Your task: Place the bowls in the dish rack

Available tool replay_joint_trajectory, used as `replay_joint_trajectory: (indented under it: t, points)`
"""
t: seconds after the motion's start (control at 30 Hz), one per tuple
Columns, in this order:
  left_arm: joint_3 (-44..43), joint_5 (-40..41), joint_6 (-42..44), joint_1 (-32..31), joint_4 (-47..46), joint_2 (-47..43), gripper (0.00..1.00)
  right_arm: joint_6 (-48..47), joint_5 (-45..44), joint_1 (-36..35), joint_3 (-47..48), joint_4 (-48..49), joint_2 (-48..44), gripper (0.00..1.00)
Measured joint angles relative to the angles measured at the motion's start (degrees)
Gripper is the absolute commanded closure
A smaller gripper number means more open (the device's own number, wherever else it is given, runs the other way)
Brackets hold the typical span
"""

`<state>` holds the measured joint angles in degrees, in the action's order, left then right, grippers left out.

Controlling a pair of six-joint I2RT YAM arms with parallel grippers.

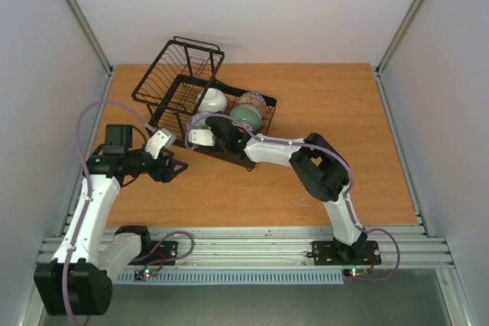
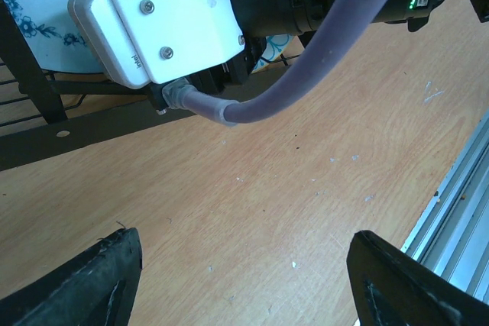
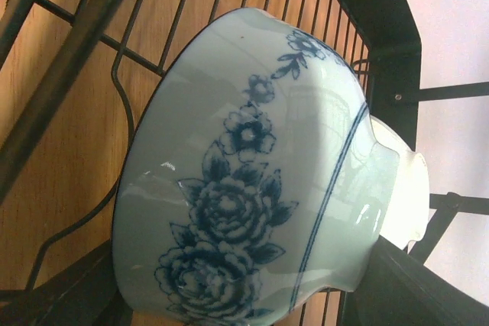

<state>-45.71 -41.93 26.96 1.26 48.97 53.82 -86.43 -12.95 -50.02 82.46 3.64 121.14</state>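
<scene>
The black wire dish rack stands at the back left of the table. In its tray stand the cream-white bowl, the red-and-white patterned bowl and the sage green bowl. My right gripper reaches into the rack's near end, its jaws on either side of the blue-patterned bowl, which stands on edge on the rack's wires. The bowl also shows in the left wrist view. My left gripper is open and empty well above the table in front of the rack.
The right arm's white wrist housing and its purple cable hang close in front of my left gripper. The rack's low base bar lies beyond. The table's metal front rail is to the right.
</scene>
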Motion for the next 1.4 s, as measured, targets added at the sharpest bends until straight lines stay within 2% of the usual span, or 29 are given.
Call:
replay_joint_trajectory:
  t: [0.53, 1.07, 1.4]
  points:
    - [0.00, 0.00, 0.02, 0.00, 0.02, 0.00, 0.25, 0.22, 0.11, 0.00, 0.63, -1.44, -0.11, 0.16]
    - [0.22, 0.00, 0.02, 0.00, -0.04, -0.02, 0.25, 0.70, 1.44, 0.09, 2.82, -10.16, -2.95, 0.07]
    - [0.42, 0.00, 0.02, 0.00, -0.15, 0.00, 0.25, 2.78, 2.91, 0.11, 2.82, -13.81, -10.03, 0.05]
